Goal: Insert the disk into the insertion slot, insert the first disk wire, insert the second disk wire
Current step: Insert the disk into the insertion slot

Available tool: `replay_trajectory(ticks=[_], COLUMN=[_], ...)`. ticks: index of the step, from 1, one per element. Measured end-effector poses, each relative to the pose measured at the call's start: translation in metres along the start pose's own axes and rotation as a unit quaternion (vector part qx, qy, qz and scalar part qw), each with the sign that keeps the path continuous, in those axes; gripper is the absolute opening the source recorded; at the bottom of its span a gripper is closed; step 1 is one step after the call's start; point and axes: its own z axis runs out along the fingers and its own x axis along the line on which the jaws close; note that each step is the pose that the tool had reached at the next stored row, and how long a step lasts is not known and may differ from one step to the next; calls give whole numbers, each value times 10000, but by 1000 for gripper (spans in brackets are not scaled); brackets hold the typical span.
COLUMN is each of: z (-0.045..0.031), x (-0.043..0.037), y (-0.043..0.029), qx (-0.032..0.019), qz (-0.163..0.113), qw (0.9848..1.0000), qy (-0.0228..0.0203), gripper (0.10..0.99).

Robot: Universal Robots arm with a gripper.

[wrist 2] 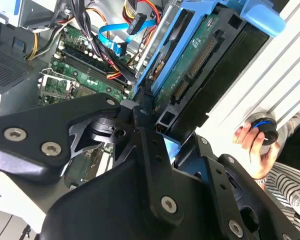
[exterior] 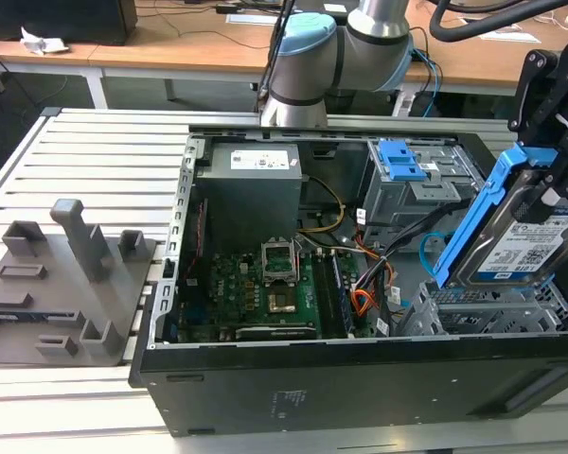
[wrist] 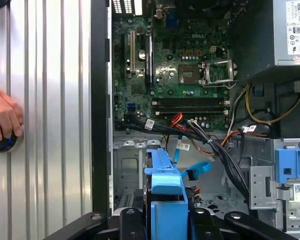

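A: One drive in the air. The gripper (exterior: 547, 142) is clamped on the upper end of the disk (exterior: 523, 232), pressed against both sides of its blue frame.

B: Where does the disk sit?

A: It is tilted steeply, label outward. Its lower end is just above the insertion slot (exterior: 497, 312), at the near corner of the computer case (exterior: 360, 388) on the exterior view's right. It is not seated. I cannot tell whether the lower edge touches the slot's wall.

B: Wires?

A: A loose bundle of cables (wrist: 215, 150) lies between the motherboard (wrist: 180, 65) and the slot. None appears plugged into the disk.

B: How will it handle?

A: My guess is dense for its size and fully rigid, so no sag. The plastic frame looks smooth and probably flexes a little, so it could slip under a weak squeeze. The second wrist view shows a bare circuit board (wrist 2: 195, 55) on the underside. That face and the connector edge are the fragile parts.

B: Best hold?

A: Across the frame's side rails near one end, clear of board and connector. The present grip looks like that.

B: Anyone close?

A: A hand (wrist: 2, 117) rests on a round knob (wrist 2: 264, 131) on the ribbed table (wrist: 50, 100), beside the case's edge.
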Motion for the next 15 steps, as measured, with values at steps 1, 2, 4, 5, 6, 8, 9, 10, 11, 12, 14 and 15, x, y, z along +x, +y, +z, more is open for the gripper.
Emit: replay_trajectory(ticks=[1,2,4,5,6,8,9,10,11,12,14,15], z=[0,0,0,1,3,12,19,27,31,37,48,50], x=[0,0,0,0,-1,-1,-1,-1,-1,-1,0,-1], y=[0,-1,-1,-1,-1,-1,-2,-2,-2,-2,-3,-3], qx=[0,0,0,0,0,0,0,0,0,0,0,0], qz=[0,0,0,0,0,0,-1,-1,0,0,0,0], qw=[10000,10000,10000,10000,10000,10000,10000,10000,10000,10000,10000,10000], qy=[0,0,0,0,0,0,0,0,0,0,0,0], gripper=[365,365,365,365,365,365,365,365,365,365,365,365])
